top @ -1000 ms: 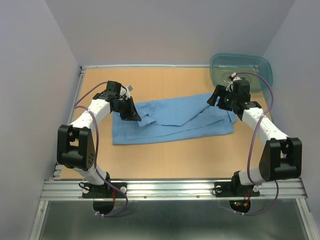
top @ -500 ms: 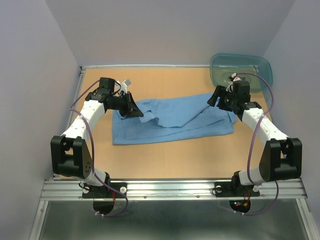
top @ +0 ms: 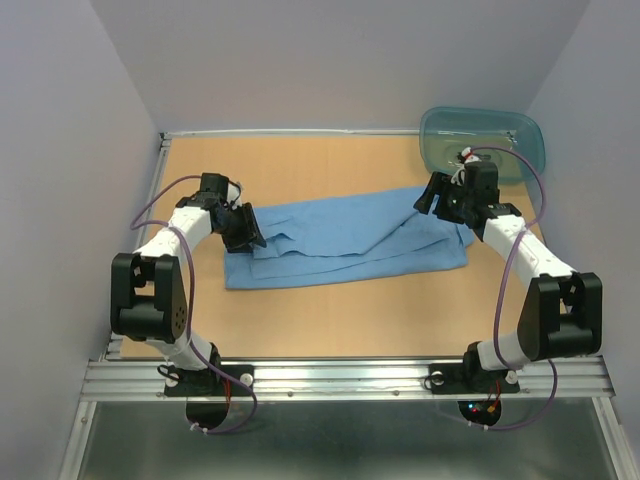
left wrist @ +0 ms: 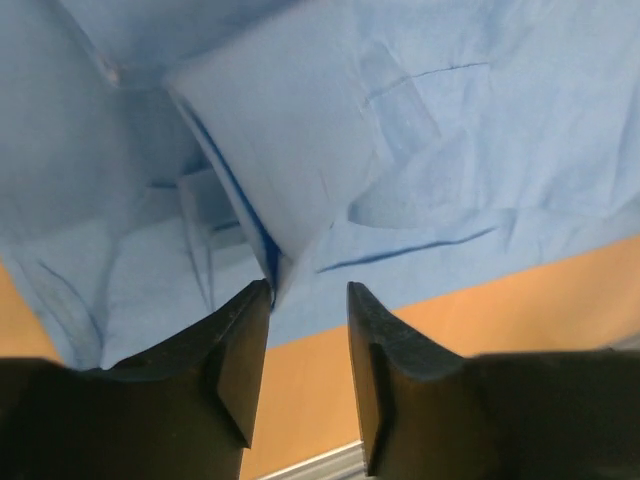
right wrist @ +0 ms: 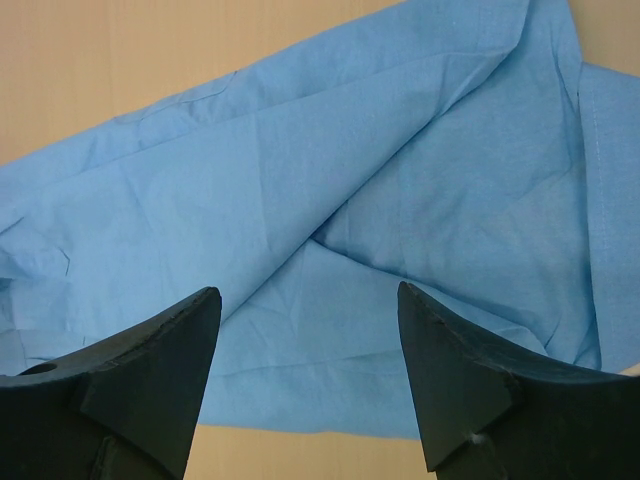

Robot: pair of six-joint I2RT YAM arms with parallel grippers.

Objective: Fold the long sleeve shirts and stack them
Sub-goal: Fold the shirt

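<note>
One light blue long sleeve shirt (top: 350,238) lies partly folded across the middle of the wooden table. My left gripper (top: 252,232) is low at the shirt's left end. In the left wrist view this gripper (left wrist: 308,290) stands open, bare table shows through the gap, and a fold of the shirt (left wrist: 290,170) just reaches the tip of the left finger. My right gripper (top: 432,195) hovers over the shirt's right end. Seen from the right wrist, it (right wrist: 310,295) is wide open with the flat cloth (right wrist: 330,200) below it and nothing between the fingers.
A translucent teal plastic tub (top: 482,140) sits at the back right corner, just behind the right arm. Bare tabletop (top: 330,315) runs in front of the shirt, and a metal rail (top: 350,375) marks the near edge.
The left gripper, shut on the shirt's left part and lifted half a second ago, has come down toward the near left and opened. The cloth now lies flatter. The right arm has not moved.
</note>
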